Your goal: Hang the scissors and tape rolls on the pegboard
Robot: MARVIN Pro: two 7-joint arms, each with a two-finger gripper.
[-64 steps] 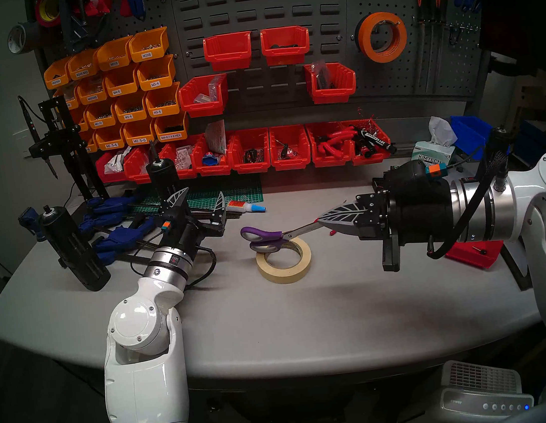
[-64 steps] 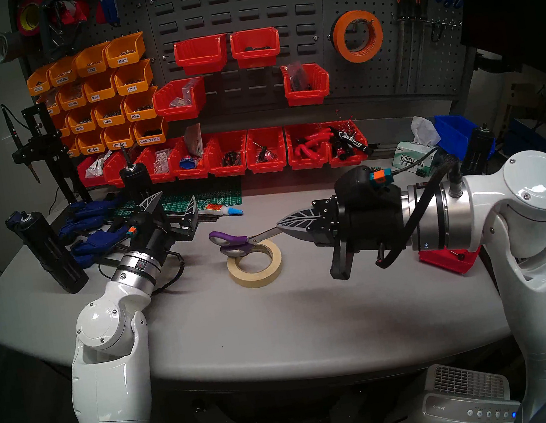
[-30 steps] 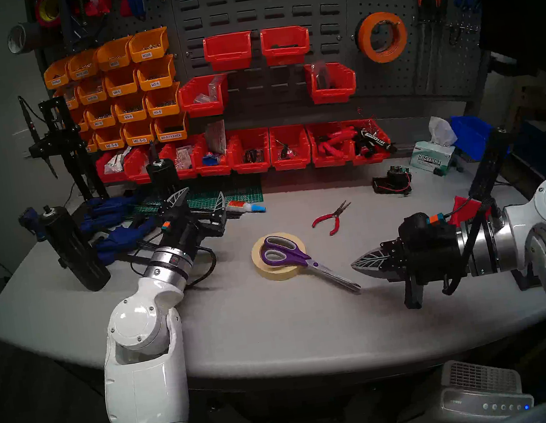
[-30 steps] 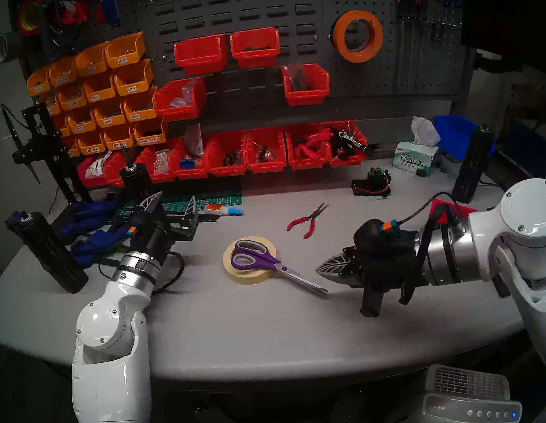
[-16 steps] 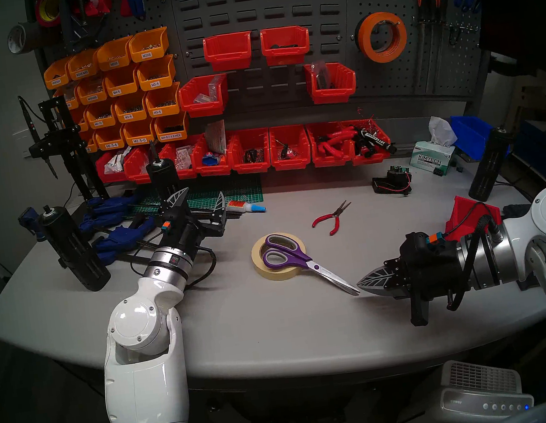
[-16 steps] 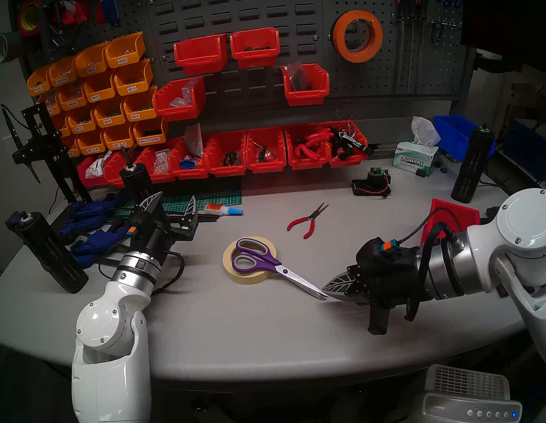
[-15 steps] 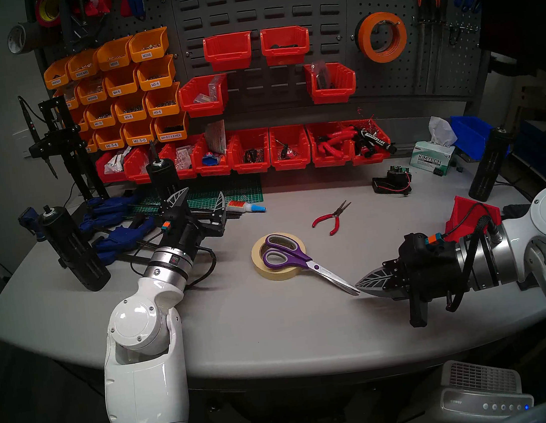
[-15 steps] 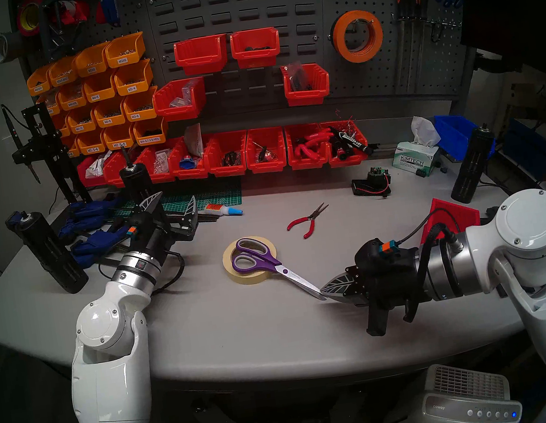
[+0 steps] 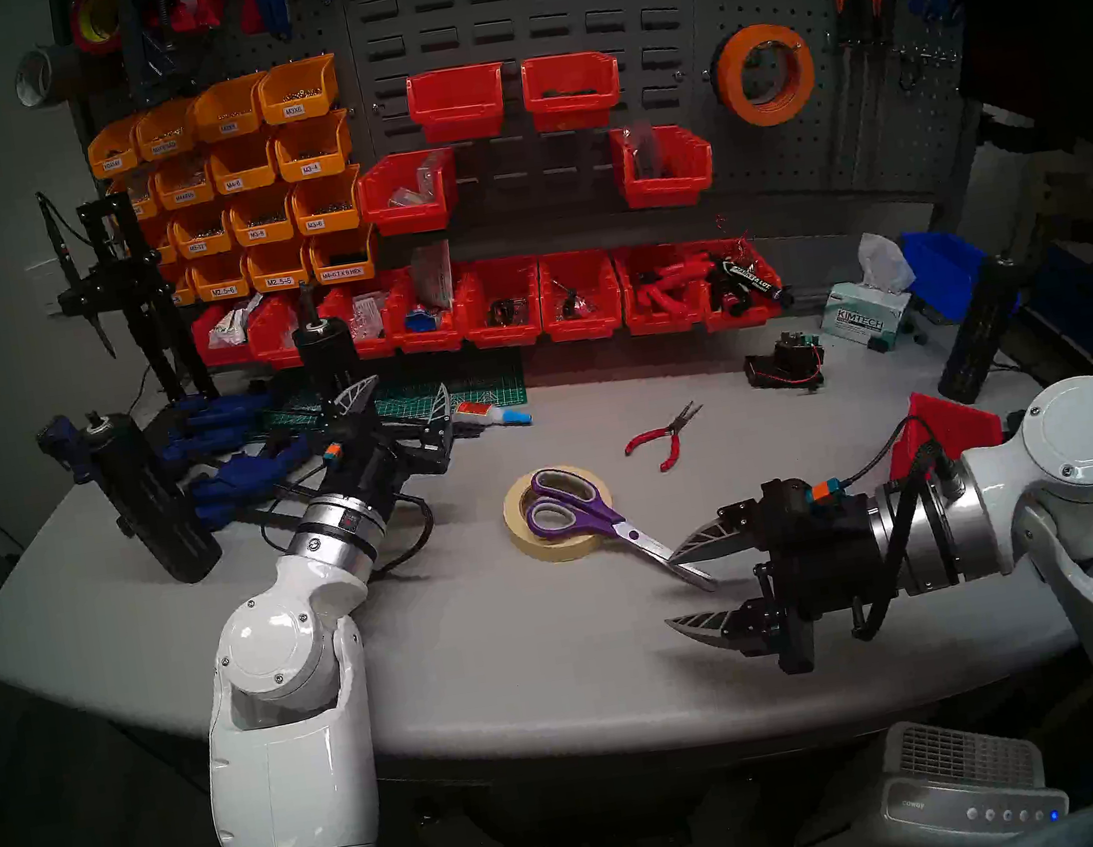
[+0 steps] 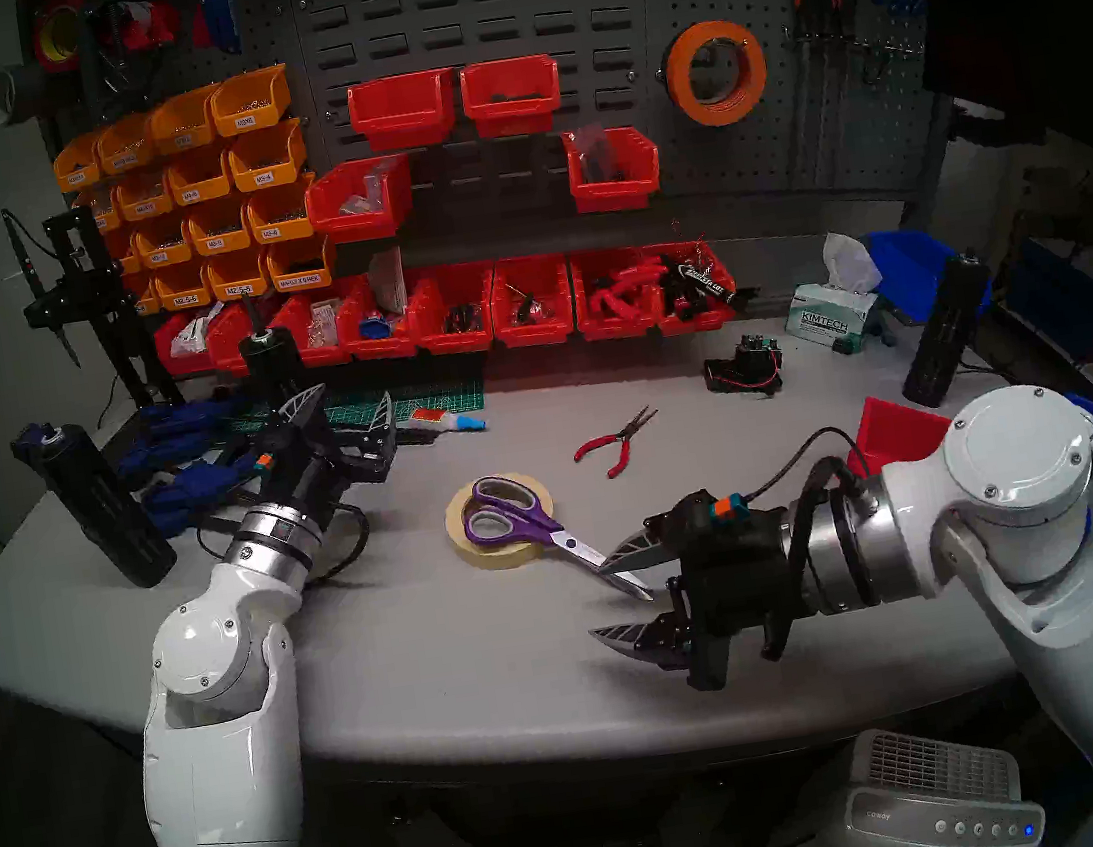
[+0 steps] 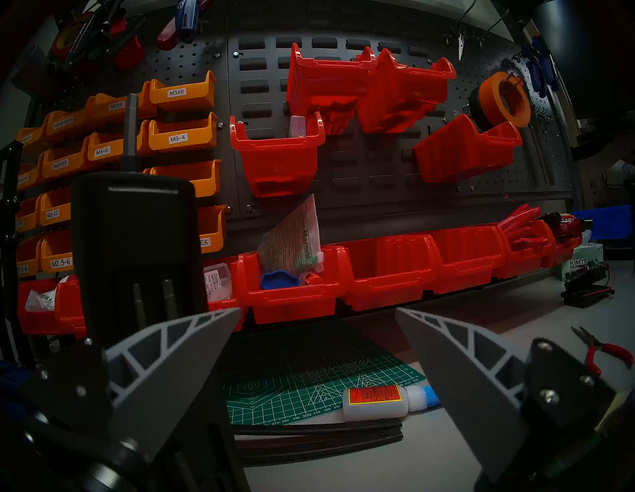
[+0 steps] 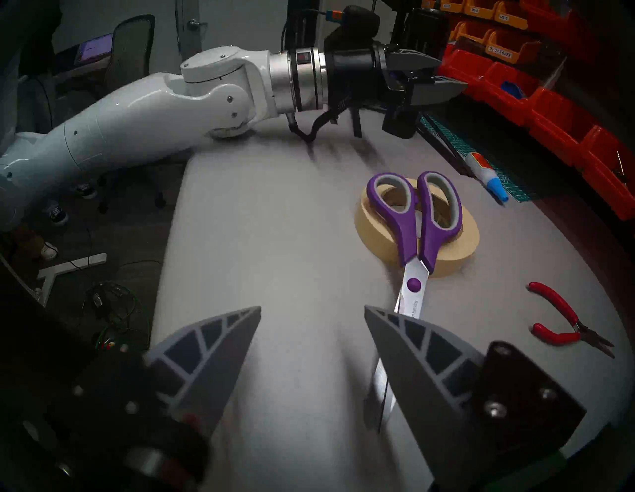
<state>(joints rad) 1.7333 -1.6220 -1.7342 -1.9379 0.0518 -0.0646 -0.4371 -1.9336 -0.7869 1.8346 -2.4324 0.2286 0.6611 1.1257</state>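
The orange tape roll (image 9: 766, 73) hangs on the pegboard (image 9: 840, 147); the scissors (image 9: 603, 523) lie across the cream tape roll (image 9: 546, 542) on the worktop (image 9: 492, 651), my right fingers (image 9: 693, 540) partly open, holding nothing

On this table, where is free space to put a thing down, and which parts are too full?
Bare: the front strip of the table between the two arms, and the patch between the cream tape roll and the left gripper. Crowded: the back-left corner with blue clamps, and around the scissors and red pliers.
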